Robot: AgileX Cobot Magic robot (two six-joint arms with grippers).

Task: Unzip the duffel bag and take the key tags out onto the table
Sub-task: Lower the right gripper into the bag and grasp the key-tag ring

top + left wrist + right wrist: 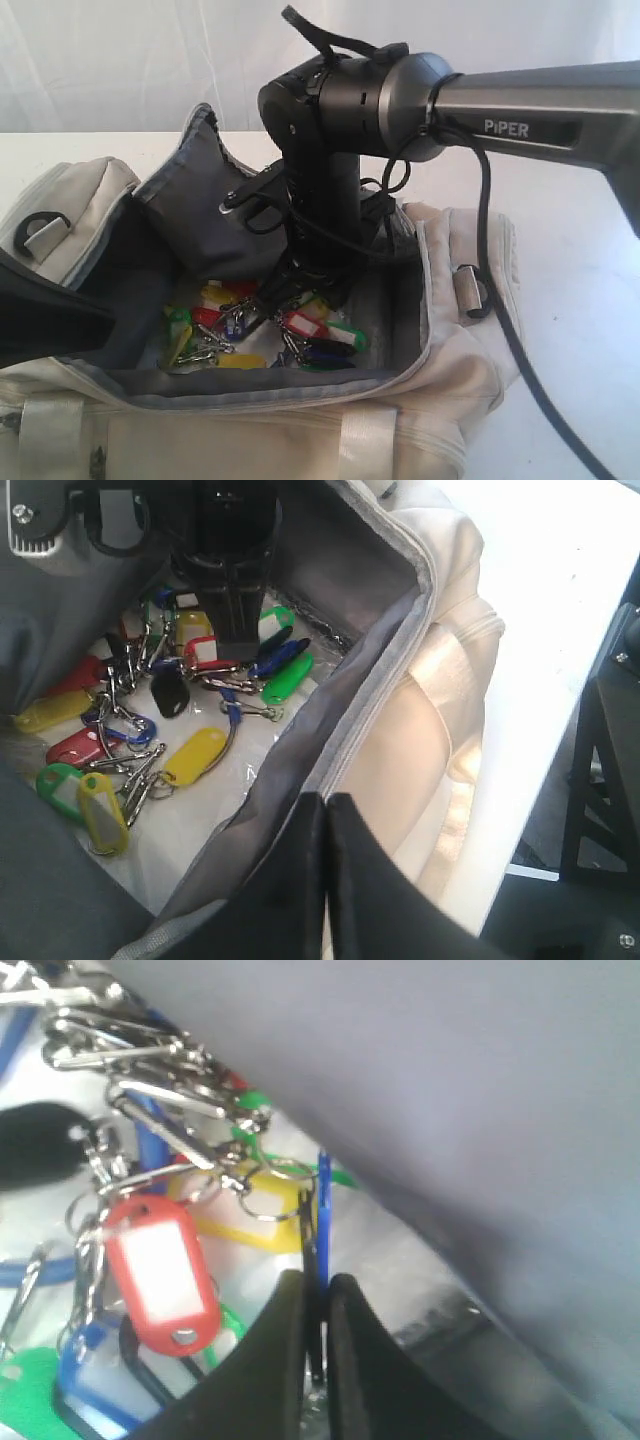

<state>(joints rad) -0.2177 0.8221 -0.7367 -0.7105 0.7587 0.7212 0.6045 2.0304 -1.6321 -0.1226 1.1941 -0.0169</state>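
R gripper point(317, 1282) is pinched onto a blue tag point(322, 1200) among key tags point(170, 695) in the duffel bag point(450, 330), tips hidden in ext. view. L gripper point(325, 800) is closed and empty above the bag.

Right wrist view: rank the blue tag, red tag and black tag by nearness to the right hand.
1. Blue tag: edge-on, pinched in the right hand.
2. Red tag: white-labelled, beside the hand, apart from it.
3. Black tag: far side of the bunch, past the red one.
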